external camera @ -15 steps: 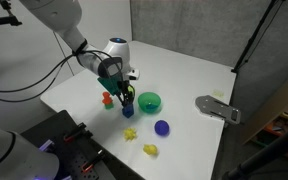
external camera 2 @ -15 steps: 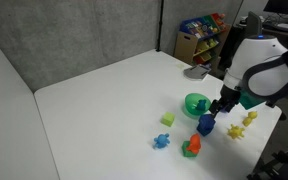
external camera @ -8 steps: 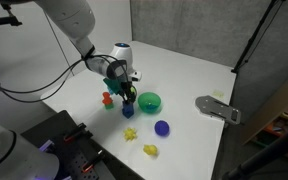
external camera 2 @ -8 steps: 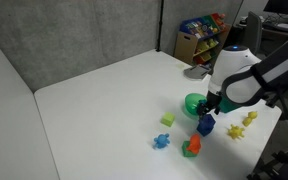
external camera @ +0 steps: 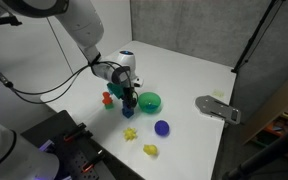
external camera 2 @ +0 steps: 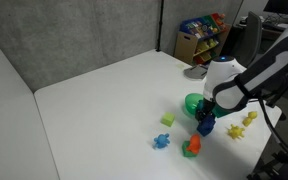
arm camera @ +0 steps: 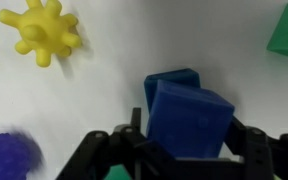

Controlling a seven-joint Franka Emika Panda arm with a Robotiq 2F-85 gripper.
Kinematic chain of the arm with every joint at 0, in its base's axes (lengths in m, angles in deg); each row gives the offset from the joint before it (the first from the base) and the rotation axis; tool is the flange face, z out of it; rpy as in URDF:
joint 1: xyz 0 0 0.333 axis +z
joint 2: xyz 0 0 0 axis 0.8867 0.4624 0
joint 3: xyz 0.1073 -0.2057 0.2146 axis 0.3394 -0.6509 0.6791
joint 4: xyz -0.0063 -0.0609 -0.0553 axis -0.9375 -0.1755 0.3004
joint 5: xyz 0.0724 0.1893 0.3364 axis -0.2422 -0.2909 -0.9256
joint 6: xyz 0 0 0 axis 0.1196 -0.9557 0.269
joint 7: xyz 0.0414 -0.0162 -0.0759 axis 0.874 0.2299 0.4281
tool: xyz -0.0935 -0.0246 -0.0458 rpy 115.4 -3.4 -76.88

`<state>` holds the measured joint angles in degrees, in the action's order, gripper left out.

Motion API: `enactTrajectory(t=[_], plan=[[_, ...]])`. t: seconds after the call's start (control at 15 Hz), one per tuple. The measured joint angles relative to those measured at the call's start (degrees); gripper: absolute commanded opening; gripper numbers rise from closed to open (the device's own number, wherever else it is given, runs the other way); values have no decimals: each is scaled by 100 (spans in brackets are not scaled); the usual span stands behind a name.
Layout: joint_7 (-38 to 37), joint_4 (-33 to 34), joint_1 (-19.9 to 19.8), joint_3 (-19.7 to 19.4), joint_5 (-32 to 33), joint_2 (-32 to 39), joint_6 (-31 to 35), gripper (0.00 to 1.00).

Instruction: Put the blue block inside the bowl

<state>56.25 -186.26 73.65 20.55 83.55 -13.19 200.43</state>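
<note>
White table: small round bright-green bowl sits well in from every edge. Deep-blue cube-like block is outside it, just beside the rim. Robotiq gripper is closing around the block, a finger on each side. Round dark-blue ball and yellow spiky piece lie nearer the front edge. Orange piece is near the gripper.

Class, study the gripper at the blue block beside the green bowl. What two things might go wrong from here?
1. In the wrist view the blue block sits skewed inside the gripper, so it may twist or slip when lifted.
2. In an exterior view the bowl lies close beside the gripper; a low carry might knock it aside.
</note>
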Motion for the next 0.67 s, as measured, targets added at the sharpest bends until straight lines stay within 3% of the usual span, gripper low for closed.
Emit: enactTrajectory(t=[0.13,0.2,0.4,0.67], plan=[[2,23,0,13,-46,-9,-93,33],[8,31,-6,27,-86,-46,-177,30],[7,81,-25,42,-206,-308,-441,24],[-33,392,-135,11,-237,-577,-736,24]])
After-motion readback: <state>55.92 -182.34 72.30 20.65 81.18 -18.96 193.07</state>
